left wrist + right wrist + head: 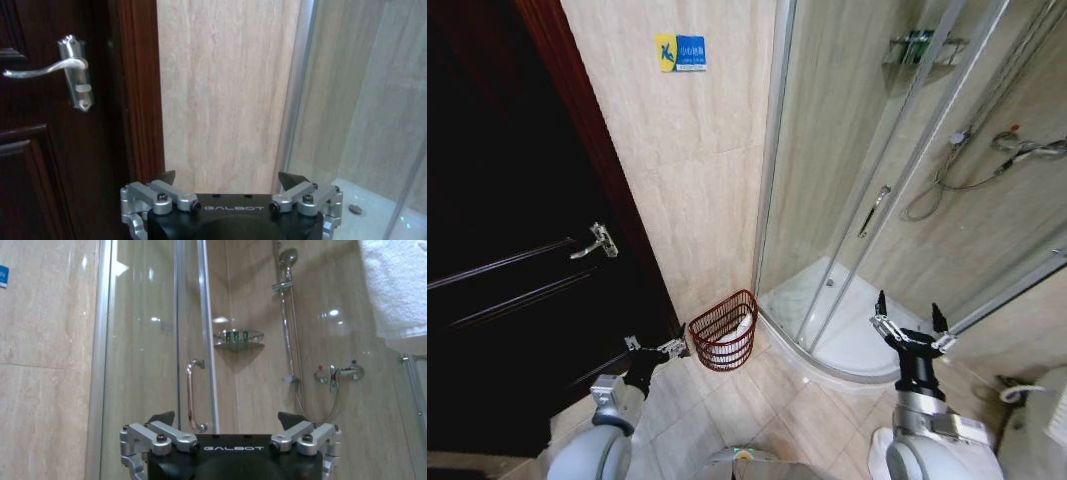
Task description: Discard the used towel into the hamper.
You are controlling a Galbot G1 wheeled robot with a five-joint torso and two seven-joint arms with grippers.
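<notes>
The hamper point(724, 330), a small reddish-brown wire basket, stands on the tiled floor in the corner between the wall and the shower. Inside it lies a white cloth point(743, 326), apparently the towel. My left gripper point(653, 346) hangs low just left of the hamper, open and empty. In the left wrist view the left gripper point(229, 177) faces the wall strip beside the door frame. My right gripper point(909, 310) is raised in front of the shower, open and empty, well right of the hamper. In the right wrist view the right gripper point(227, 416) points at the glass shower door.
A dark wooden door point(507, 250) with a metal handle point(597, 242) closes off the left. The curved glass shower enclosure point(857, 180) and its white tray point(847, 340) fill the right. A white towel point(399, 285) hangs on the wall near the shower.
</notes>
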